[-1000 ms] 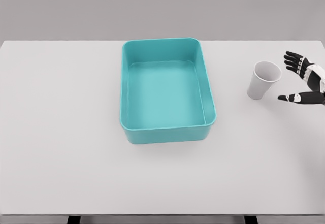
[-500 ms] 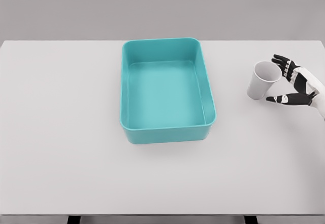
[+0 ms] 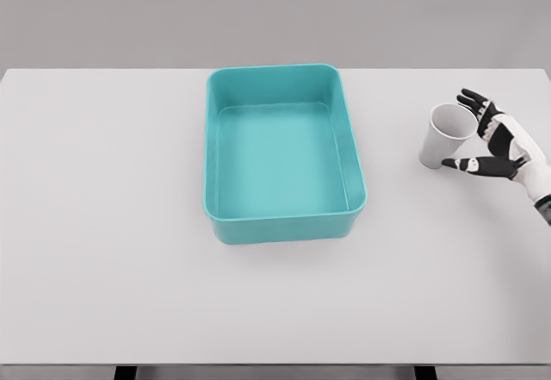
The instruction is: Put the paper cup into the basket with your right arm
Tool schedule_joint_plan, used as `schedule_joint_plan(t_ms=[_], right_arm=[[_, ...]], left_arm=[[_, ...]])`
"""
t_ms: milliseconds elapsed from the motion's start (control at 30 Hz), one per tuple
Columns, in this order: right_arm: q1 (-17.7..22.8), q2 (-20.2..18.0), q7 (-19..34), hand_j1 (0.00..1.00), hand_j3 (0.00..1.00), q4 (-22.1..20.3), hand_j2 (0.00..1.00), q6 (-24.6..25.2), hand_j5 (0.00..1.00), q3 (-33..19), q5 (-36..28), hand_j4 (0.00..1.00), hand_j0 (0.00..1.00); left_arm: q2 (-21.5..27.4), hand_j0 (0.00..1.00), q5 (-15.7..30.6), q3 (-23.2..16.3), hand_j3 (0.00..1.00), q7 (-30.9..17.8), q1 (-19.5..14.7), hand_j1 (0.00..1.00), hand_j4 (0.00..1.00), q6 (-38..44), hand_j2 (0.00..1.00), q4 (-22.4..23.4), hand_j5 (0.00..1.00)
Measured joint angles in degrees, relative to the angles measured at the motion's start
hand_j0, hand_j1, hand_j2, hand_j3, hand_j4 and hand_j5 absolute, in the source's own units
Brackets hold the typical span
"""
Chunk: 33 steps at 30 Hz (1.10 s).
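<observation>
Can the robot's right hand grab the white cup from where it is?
Probably yes. The right hand is open right beside the paper cup, fingers behind its rim and thumb in front, with nothing between them on the table.

Bare white table (image 3: 103, 225) stretching left of the right hand (image 3: 499, 139), only the white paper cup (image 3: 446, 136) just beside its spread fingers, then an open gap, then the teal basket (image 3: 284, 225) with its raised walls, its top open
</observation>
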Motion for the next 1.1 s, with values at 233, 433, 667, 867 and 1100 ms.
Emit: schedule_joint_plan(t_ms=[233, 433, 667, 867, 1100], right_arm=[[0.0, 0.73, 0.0, 1.0, 1.0, 1.19, 1.0, -0.79, 1.0, -0.05, 0.01, 1.0, 1.0], [-0.26, 1.29, 0.0, 1.0, 1.0, 3.26, 1.0, -1.61, 1.0, -0.02, 0.07, 1.0, 1.0], [-1.67, 1.51, 0.0, 1.0, 1.0, 5.06, 1.0, -2.17, 1.0, 0.01, 0.06, 1.0, 1.0], [-2.9, 2.15, 0.0, 1.0, 1.0, 7.28, 1.0, -3.02, 1.0, 0.31, 0.07, 1.0, 1.0], [-4.04, 2.84, 0.0, 1.0, 1.0, 8.83, 1.0, -3.21, 1.0, 0.79, 0.31, 1.0, 1.0]], left_arm=[[0.0, 1.0, -0.02, 0.0, 1.0, 0.0, 0.0, 1.0, 1.0, 0.01, 1.0, 0.0, 1.0], [0.0, 1.0, -0.01, 0.0, 1.0, 0.0, 0.0, 1.0, 1.0, 0.03, 1.0, 0.0, 1.0], [0.0, 1.0, -0.02, 0.0, 1.0, 0.0, 0.0, 1.0, 1.0, 0.02, 1.0, 0.0, 1.0], [0.0, 1.0, 0.0, 0.0, 1.0, 0.0, 0.0, 1.0, 1.0, 0.0, 1.0, 0.0, 1.0], [0.0, 1.0, 0.0, 0.0, 1.0, 0.0, 0.0, 1.0, 1.0, 0.02, 1.0, 0.0, 1.0]])
